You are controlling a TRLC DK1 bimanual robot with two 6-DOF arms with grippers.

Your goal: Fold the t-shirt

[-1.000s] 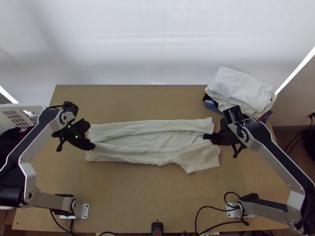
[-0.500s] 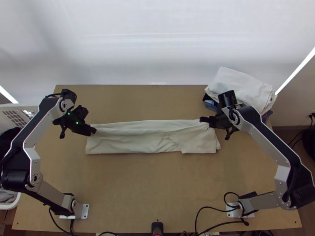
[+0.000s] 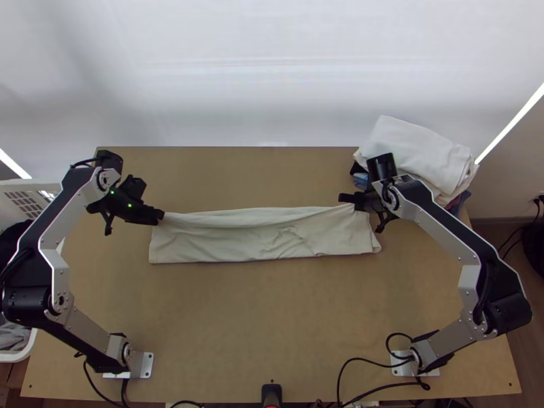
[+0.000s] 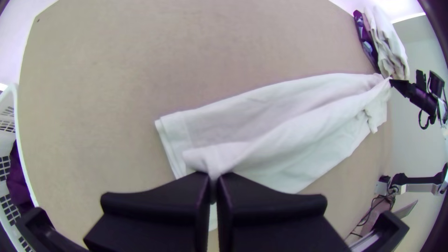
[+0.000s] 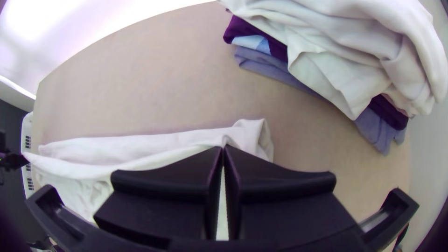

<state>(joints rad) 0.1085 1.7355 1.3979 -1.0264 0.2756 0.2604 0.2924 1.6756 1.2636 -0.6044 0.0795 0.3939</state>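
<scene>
The left gripper (image 3: 162, 215) is over the left side of the table (image 3: 258, 326). In the left wrist view, its two black fingers (image 4: 158, 200) are pressed close together, with a bit of the white t-shirt (image 3: 238, 238) pinched at the tips. The right gripper (image 3: 342, 198) is over the right half of the table. In the right wrist view, its fingers (image 5: 280, 179) are close together too, and they pinch the shirt near its other end.

The shirt is across the middle of the table, in a long, thin, folded strip. Its long side toward the table's far edge is pulled up to both grippers, and a few small wrinkles show in the cloth.

A pile of clothes (image 3: 415, 153) sits at the table's far right corner, with white cloth on top and dark and blue cloth under it. A white basket (image 3: 27, 198) with dark cloth (image 3: 12, 241) in it is by the table's left edge.
</scene>
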